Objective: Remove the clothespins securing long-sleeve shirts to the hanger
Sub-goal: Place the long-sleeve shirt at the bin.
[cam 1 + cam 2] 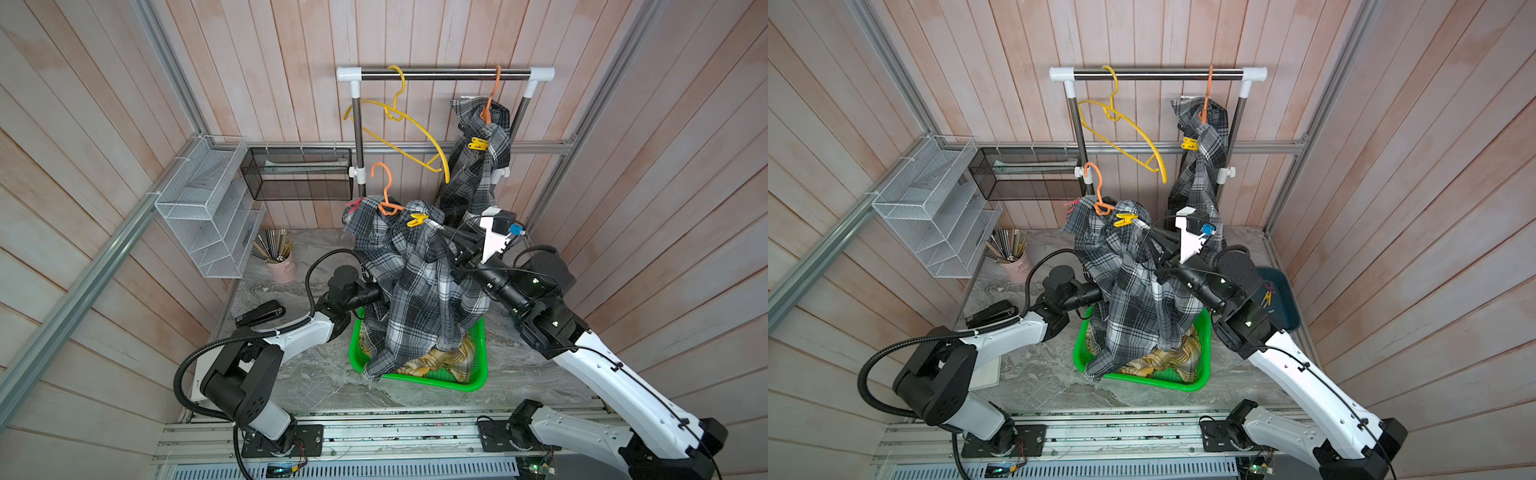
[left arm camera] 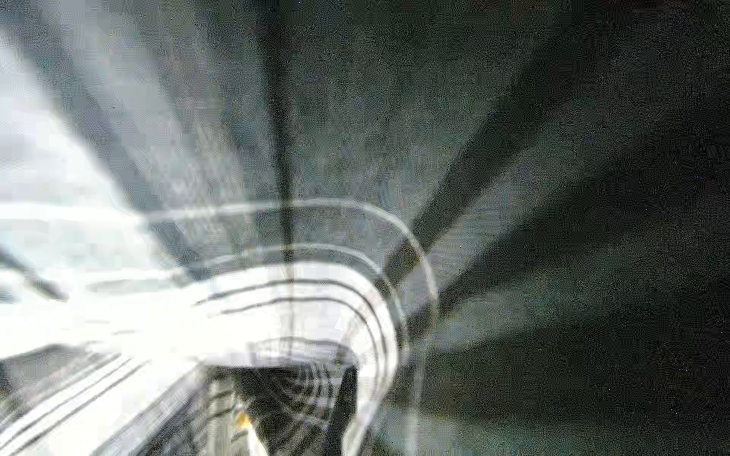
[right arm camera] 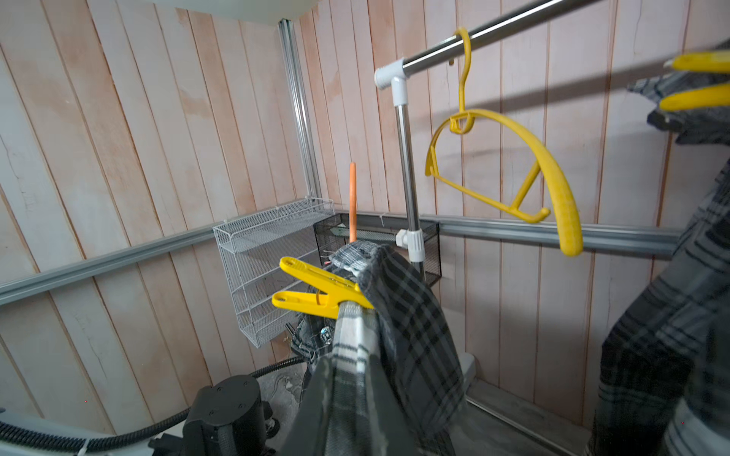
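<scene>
In both top views a grey-black-white plaid long-sleeve shirt (image 1: 419, 282) on a thin orange plastic hanger (image 1: 388, 193) is off the rail. It is held up over the middle of the grey marbled desk (image 1: 324, 374). Its tail trails into a green plastic mesh basket (image 1: 478, 384), where a yellow plaid shirt (image 1: 446, 357) lies crumpled. A bright yellow plastic clothespin (image 1: 417, 219) bites one shoulder and a red-pink clothespin (image 1: 354, 205) the other. The right end effector (image 1: 435, 227) sits just beside the yellow one. The left arm (image 1: 299, 332) vanishes into the folds lower down. At the desk's back edge a steel clothes rail (image 1: 444, 75) carries a bare yellow plastic hanger (image 1: 395, 113) and a second grey plaid shirt (image 1: 478, 178), which has its own yellow pin (image 1: 478, 144).

The left wrist view is all blurred plaid pressed against the lens. The left end effector (image 2: 339, 406) is clenched, but I cannot make out on what.

In the right wrist view the yellow clothespin stands close ahead, clamped over cloth at the hanger's end. The right end effector grips the fabric between its fingers.

What worries me is that the hanger has only the arms for support. If the right one shifts to pinch the pin, the hanger could tip and drop into the basket. Tugging the pin without squeezing it would drag the cloth along. The draped fabric also blinds the left wrist camera.
</scene>
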`<action>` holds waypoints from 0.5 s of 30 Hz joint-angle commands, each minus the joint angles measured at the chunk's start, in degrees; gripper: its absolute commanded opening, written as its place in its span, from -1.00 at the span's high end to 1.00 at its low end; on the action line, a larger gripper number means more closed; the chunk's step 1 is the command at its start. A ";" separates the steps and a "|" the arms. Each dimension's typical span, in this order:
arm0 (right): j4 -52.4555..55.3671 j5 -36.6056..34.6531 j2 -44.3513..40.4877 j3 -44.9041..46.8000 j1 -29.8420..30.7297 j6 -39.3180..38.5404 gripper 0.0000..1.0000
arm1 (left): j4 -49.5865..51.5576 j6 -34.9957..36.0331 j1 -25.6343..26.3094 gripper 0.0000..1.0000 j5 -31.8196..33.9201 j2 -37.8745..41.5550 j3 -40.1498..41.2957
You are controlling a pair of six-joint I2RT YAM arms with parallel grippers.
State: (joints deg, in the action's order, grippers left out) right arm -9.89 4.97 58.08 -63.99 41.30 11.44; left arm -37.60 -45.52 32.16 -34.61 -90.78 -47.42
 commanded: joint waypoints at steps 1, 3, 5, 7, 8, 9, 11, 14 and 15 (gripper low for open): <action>-3.86 -2.07 -3.66 4.29 -1.13 3.37 1.00 | -3.82 0.28 -0.28 1.00 1.63 0.43 2.73; -4.04 -2.16 -5.30 7.87 -2.07 4.48 1.00 | -2.91 0.67 -1.62 1.00 1.43 0.82 4.25; -4.86 -1.83 -7.20 11.99 -2.47 4.71 1.00 | -1.82 0.79 -3.53 0.91 1.05 1.85 6.25; -5.57 -1.94 -8.59 15.45 -2.82 5.03 1.00 | -1.45 0.53 -5.94 0.55 0.23 3.33 8.64; -6.08 -1.92 -9.13 17.49 -3.08 5.50 1.00 | -1.09 0.52 -7.18 0.32 0.03 4.46 9.80; -6.51 -1.57 -9.64 18.98 -3.52 6.02 1.00 | -0.50 0.73 -8.17 0.17 -0.16 5.49 10.81; -7.11 -0.54 -10.37 21.59 -4.52 6.91 1.00 | 2.23 2.24 -10.05 -0.14 -0.08 8.58 12.15; -7.01 0.80 -10.77 23.71 -5.40 7.25 1.00 | 10.41 7.02 -11.83 -0.28 1.84 14.63 12.09; -6.90 1.50 -10.76 24.09 -5.53 7.16 1.00 | 12.88 8.45 -12.25 -0.30 2.64 16.63 11.98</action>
State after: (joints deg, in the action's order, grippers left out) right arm -13.47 4.47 48.36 -40.34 36.27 17.37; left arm -30.76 -42.50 20.60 -33.56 -79.22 -35.22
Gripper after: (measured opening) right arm 0.157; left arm 0.640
